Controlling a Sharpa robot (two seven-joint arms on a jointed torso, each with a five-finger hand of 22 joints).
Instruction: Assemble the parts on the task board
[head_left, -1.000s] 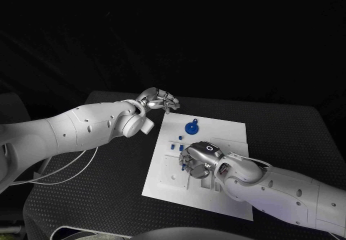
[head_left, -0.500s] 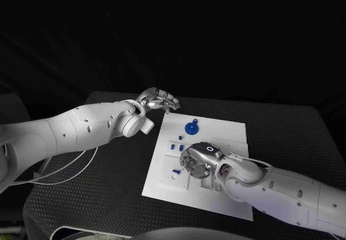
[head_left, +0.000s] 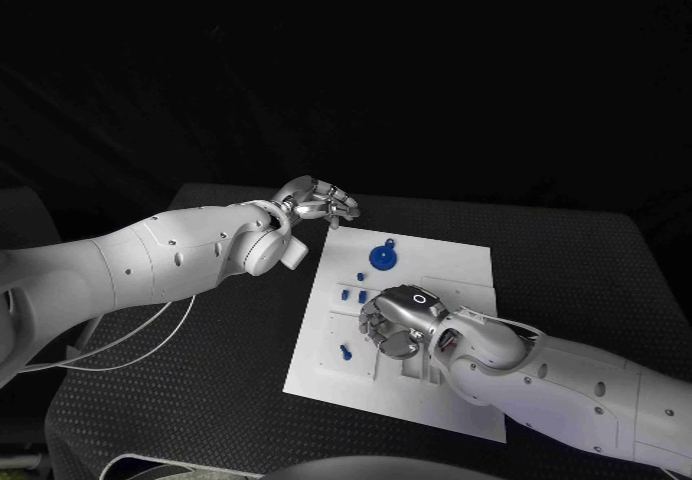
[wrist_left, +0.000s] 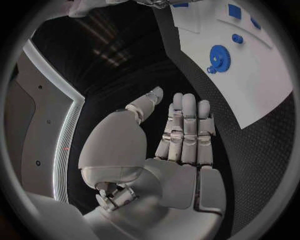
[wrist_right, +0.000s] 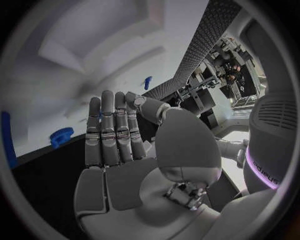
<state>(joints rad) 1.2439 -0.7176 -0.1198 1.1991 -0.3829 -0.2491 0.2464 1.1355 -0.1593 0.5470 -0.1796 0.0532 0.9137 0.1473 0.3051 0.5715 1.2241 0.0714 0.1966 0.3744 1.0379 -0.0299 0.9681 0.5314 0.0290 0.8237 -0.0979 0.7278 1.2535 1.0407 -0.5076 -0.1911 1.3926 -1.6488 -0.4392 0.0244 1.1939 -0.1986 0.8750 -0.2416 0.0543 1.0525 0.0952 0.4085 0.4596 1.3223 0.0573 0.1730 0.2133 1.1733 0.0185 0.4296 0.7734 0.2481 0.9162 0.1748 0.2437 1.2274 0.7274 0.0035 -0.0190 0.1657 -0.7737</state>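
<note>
Both hands empty at the task board (head_left: 433, 270).
From the head camera, the right hand (head_left: 392, 322) is being held over the board, a blue gear (head_left: 384, 256) lying near its far edge. Both wrist cameras: left hand (wrist_left: 181, 135) and right hand (wrist_right: 115, 130) are being kept part open, fingers curled, nothing grasped.

Head cam looks down at the board (head_left: 433, 300); each wrist cam sits close behind its hand, all sharing that board.
</note>
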